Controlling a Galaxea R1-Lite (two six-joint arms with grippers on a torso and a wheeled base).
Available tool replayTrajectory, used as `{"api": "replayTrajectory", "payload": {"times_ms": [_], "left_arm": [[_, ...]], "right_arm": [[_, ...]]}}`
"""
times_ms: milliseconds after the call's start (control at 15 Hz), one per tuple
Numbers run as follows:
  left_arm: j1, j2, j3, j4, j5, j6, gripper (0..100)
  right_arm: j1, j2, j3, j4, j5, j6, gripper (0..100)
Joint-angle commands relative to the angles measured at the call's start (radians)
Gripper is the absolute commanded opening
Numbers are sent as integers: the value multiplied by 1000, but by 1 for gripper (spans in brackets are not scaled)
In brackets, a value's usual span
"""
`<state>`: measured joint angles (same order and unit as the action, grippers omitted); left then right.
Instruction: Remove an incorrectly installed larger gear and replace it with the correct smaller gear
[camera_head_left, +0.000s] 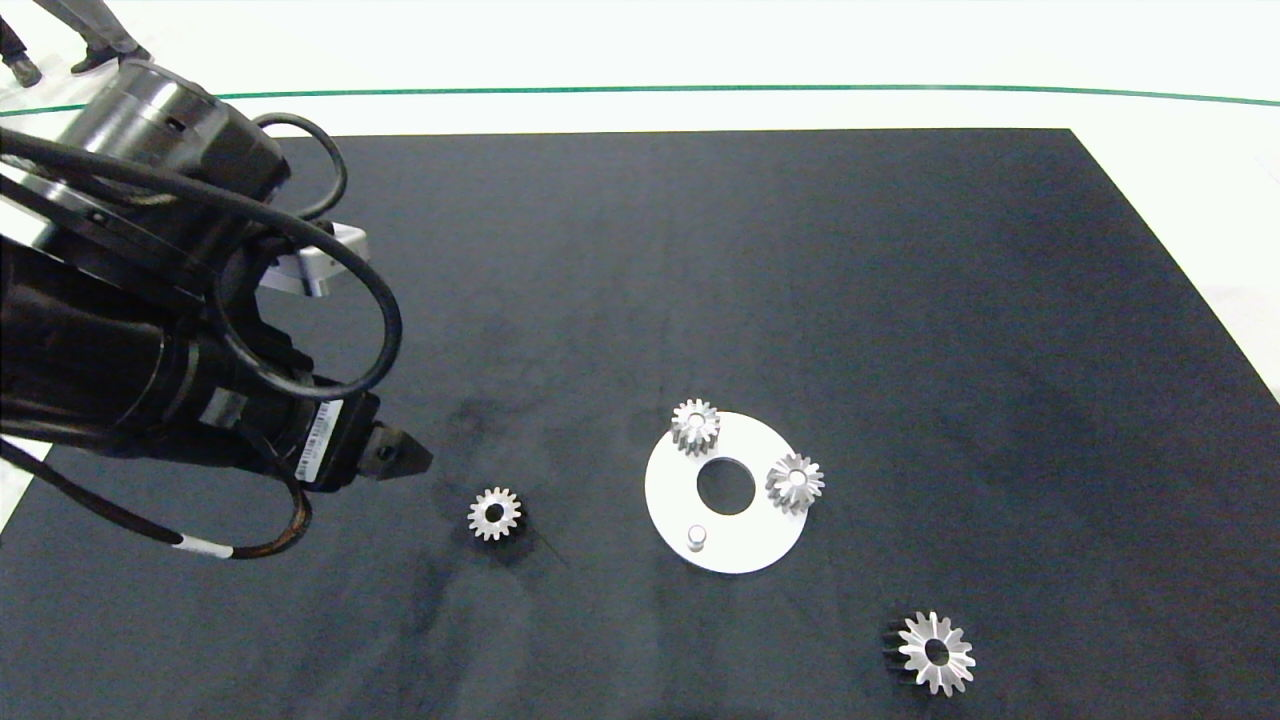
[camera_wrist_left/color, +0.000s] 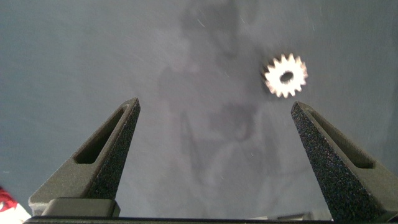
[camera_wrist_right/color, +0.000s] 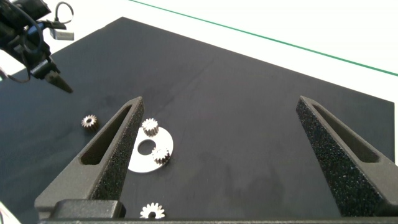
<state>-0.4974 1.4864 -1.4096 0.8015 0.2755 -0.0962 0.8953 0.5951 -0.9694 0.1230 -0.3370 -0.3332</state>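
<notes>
The smaller gear (camera_head_left: 494, 514) (camera_wrist_left/color: 285, 76) (camera_wrist_right/color: 89, 121), with stubby teeth and a dark centre hole, lies flat on the black mat left of a white disc plate (camera_head_left: 668, 490) (camera_wrist_right/color: 138, 163). My left gripper (camera_head_left: 408, 457) (camera_wrist_left/color: 215, 104) hovers open just left of this gear, holding nothing. The larger gear (camera_head_left: 935, 652) (camera_wrist_right/color: 152, 212), with long pointed teeth, lies loose on the mat at the front right, off the plate. The plate carries two gears with pale centres (camera_head_left: 695, 424) (camera_head_left: 795, 482) and one bare peg (camera_head_left: 696, 537). My right gripper (camera_wrist_right/color: 221, 101) is open and empty, high above the mat, outside the head view.
The black mat (camera_head_left: 700, 260) covers the table, with a green line (camera_head_left: 700, 88) beyond its far edge. A person's shoes (camera_head_left: 95, 58) show at the far left corner. The left arm's cables (camera_head_left: 330, 300) loop over the mat's left side.
</notes>
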Motion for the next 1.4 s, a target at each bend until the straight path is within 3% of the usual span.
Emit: {"api": "replayTrajectory", "payload": {"times_ms": [67,200,333,400,467,1000,1133,1400], "left_arm": [[-81,3,118,-27,8,-10,100],[-148,-1,187,-122,8,10,100],[-156,8,193,-136,8,58,100],[-147,25,192,-139,8,107,100],[-145,37,189,-140,8,118,100],[-162,146,187,-200,11,136,100],[-178,169,187,-231,30,138,100],[-188,204,181,-243,36,162,100]], "right_arm": [[1,9,6,0,0,-3,100],[1,6,6,0,0,-3,100],[1,6,4,0,0,-1,100],[2,6,6,1,1,-1,100],[2,8,6,1,1,0,100],[10,3,6,1,0,0,100],[10,5,8,1,0,0,100],[10,3,14,1,0,0,100]]}}
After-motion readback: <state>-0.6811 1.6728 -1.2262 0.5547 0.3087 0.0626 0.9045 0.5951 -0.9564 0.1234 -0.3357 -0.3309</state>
